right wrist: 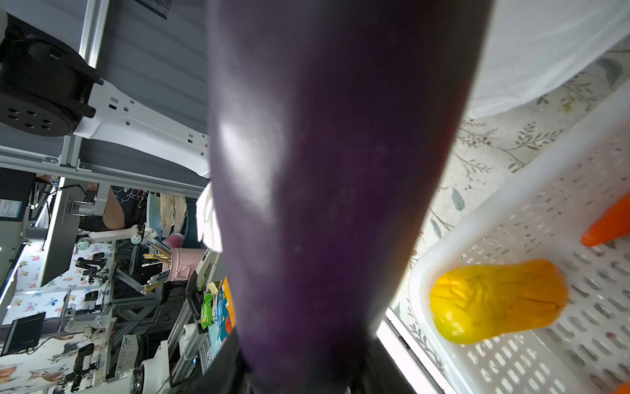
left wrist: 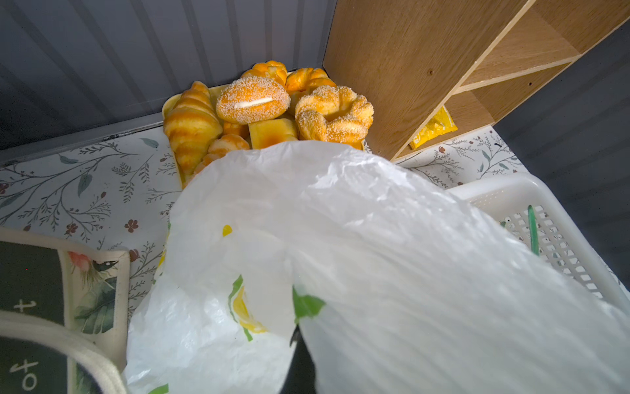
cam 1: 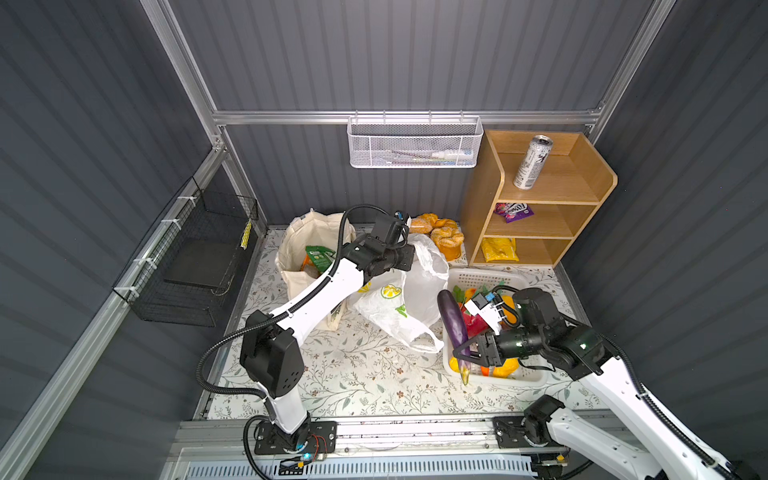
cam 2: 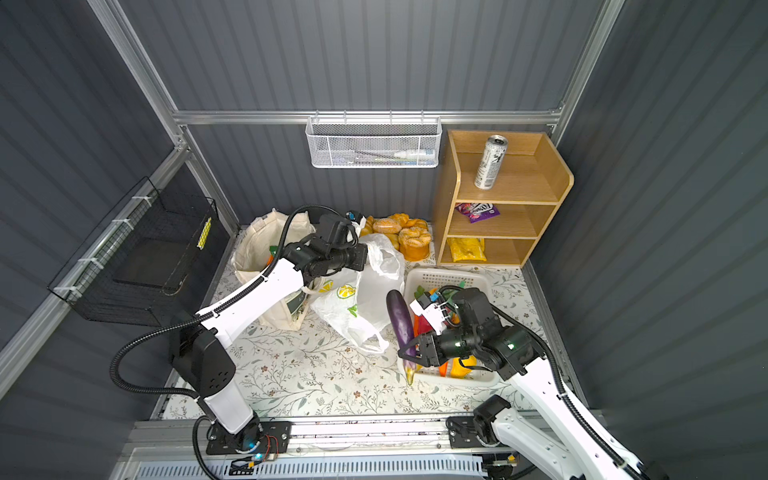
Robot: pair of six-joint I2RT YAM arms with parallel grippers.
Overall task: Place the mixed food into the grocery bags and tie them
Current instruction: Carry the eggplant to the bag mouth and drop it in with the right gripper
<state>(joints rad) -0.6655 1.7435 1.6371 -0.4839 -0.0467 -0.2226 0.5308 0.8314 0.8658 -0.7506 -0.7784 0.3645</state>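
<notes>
Nearest, at four o'clock, our right gripper clamps a glossy purple toy eggplant by its stem end at the rim of a white perforated plastic basket; farther, near twelve, our left gripper pinches a thin white lemon-printed plastic bag beside a cream canvas tote.

The cell is enclosed by grey ribbed wall panels carried on an aluminium frame. A white mesh basket is hung from the rear rail; a black wire basket is fixed to the left wall. A wooden shelf unit is placed at rear right. The counter is covered in floral print.
</notes>
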